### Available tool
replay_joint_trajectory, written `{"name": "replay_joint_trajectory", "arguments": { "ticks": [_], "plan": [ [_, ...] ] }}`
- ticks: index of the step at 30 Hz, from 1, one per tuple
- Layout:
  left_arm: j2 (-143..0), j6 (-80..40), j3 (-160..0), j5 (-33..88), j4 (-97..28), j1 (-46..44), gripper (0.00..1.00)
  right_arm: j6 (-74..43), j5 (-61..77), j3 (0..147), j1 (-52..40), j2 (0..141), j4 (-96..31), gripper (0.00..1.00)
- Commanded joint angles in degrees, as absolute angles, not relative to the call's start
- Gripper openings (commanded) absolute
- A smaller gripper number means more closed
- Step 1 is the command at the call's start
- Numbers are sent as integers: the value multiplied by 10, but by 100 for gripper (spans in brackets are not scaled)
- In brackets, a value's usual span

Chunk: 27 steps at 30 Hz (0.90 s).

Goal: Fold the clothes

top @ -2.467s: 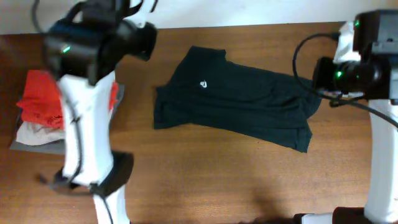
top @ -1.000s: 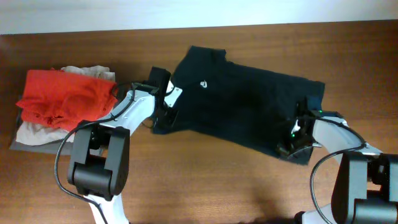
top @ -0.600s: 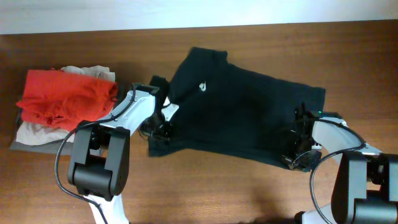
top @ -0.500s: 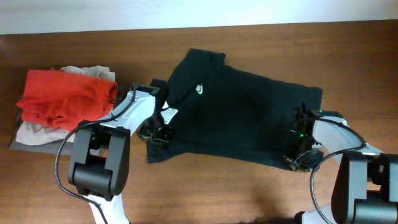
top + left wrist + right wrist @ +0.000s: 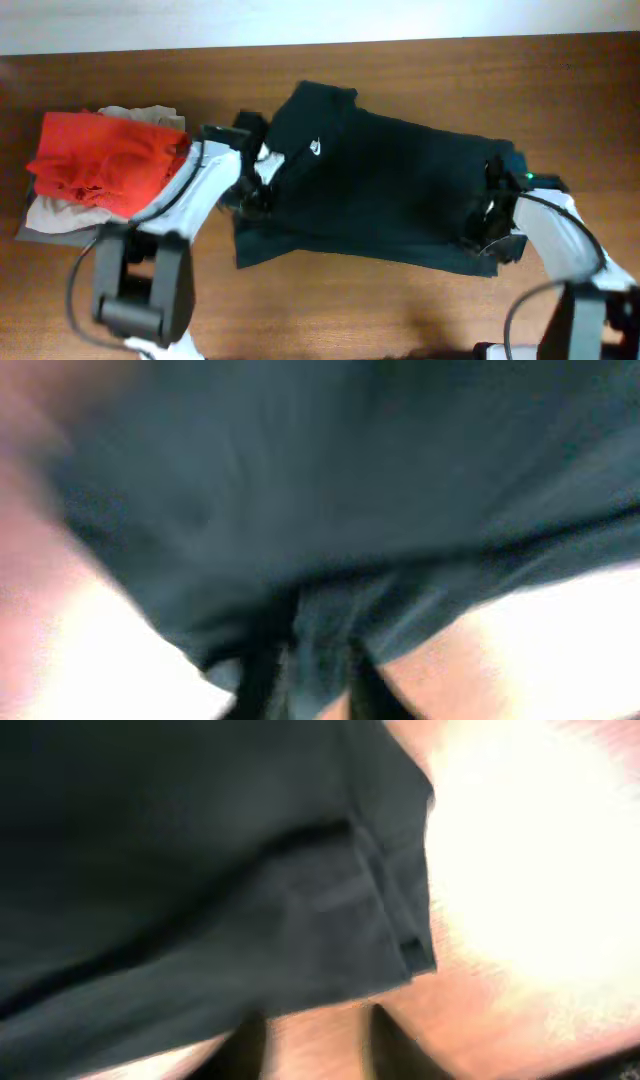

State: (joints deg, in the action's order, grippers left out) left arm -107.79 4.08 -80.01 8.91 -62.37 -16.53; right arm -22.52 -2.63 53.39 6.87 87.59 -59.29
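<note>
The black soft-fabric T-shirt [image 5: 390, 200] lies opened out across the middle of the brown wooden table [image 5: 330, 310]. Its collar end points toward the left edge. Its hem end slants down toward the right edge, and the small white chest logo [image 5: 315, 148] faces up near the collar. It is flat but still a single layer with some soft ripples, so my judgement is that the spreading step is closing and no fold has been made yet. The left gripper [image 5: 252, 195] sits low at the shirt's left side, on the sleeve or side hem. Its wrist view is badly smeared: dark cloth fills the space around the fingers [image 5: 265, 680], and I cannot tell whether they pinch it or have let go. The right gripper [image 5: 488, 228] is at the shirt's near right corner. In its wrist view the fingers [image 5: 245, 1045] stand apart with bare wood between them and the hem corner just beyond their tips, so nothing is held there. Next, each gripper probably needs a firm pinch on an edge, both lifting together and carrying one side over the body without dragging the rest. At the table's left edge, well apart from the shirt, a folded red garment [image 5: 105, 160] rests on folded beige and grey garments [image 5: 45, 215].
</note>
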Motion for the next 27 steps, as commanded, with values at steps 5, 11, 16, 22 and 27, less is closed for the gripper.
{"name": "replay_joint_trajectory", "arguments": {
  "ticks": [5, 11, 16, 22, 27],
  "plan": [
    [-991, 44, -845, 95, -429, -165, 39, -210, 33, 583, 68, 786, -544, 55],
    [-1105, 86, -845, 144, -247, -165, 29, -210, 72, 583, 68, 815, -455, 17],
    [-1198, 93, -845, 155, -137, -165, 15, -210, 137, 583, 68, 817, -435, 12],
    [-1265, 100, -845, 155, -58, -165, 9, -182, 154, 583, 68, 817, -461, 9],
    [-1307, 100, -846, 154, -42, -164, 8, -182, 154, 583, 68, 817, -472, 8]
  ]
}}
